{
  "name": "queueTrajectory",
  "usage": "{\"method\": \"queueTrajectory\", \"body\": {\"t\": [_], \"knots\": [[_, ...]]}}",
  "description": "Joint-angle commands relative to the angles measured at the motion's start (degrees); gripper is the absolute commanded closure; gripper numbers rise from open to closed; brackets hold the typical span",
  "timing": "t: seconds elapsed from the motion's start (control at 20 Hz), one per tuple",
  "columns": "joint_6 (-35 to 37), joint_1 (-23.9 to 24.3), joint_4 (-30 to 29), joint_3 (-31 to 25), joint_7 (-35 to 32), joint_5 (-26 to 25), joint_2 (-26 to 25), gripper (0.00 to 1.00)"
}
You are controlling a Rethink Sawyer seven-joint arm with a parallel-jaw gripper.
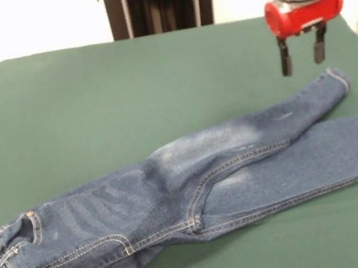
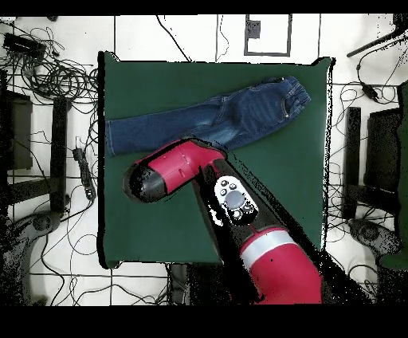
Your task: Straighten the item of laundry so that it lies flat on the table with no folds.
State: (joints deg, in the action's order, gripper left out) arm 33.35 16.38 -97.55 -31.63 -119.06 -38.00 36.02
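Observation:
The blue denim jeans (image 1: pixel 196 193) lie stretched across the near part of the green table (image 1: pixel 111 97), waistband and brass button at the lower left, legs running to the right. The upper leg's cuff ends just below my gripper. The lower leg runs off the picture's right edge. Faded whitish patches show on the thighs. My gripper (image 1: pixel 303 51) hangs open and empty a little above the table, just above and left of that cuff. In the overhead view the jeans (image 2: pixel 215 115) lie across the table's far half and the arm's red end (image 2: pixel 163 175) hides the gripper.
The robot's black pedestal (image 1: pixel 158 1) stands at the table's far edge. Cables and dark stands (image 2: pixel 48 72) lie on the floor around the table (image 2: pixel 271 191).

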Motion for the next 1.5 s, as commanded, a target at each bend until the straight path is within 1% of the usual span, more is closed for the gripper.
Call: {"method": "queueTrajectory", "body": {"t": [0.05, 0.25, 0.35, 0.65, 0.9, 1.15, 1.5], "knots": [[-2.2, -2.9, -0.3, 2.8, -7.0, 2.4, -0.8, 0.0], [-5.8, -3.8, -1.3, 4.6, -8.5, 1.2, -2.3, 0.0], [-8.2, -5.1, -1.2, 6.2, -9.7, 0.0, -3.3, 0.0], [-15.1, -10.9, 0.0, 12.3, -13.1, -1.2, -6.3, 0.0], [-18.8, -14.9, 1.0, 16.9, -13.5, 1.4, -9.1, 0.0], [-18.1, -14.2, -0.6, 15.5, -10.6, 5.5, -9.0, 0.0], [-16.8, -15.9, -1.4, 16.1, -9.6, 8.3, -7.9, 0.0]]}}
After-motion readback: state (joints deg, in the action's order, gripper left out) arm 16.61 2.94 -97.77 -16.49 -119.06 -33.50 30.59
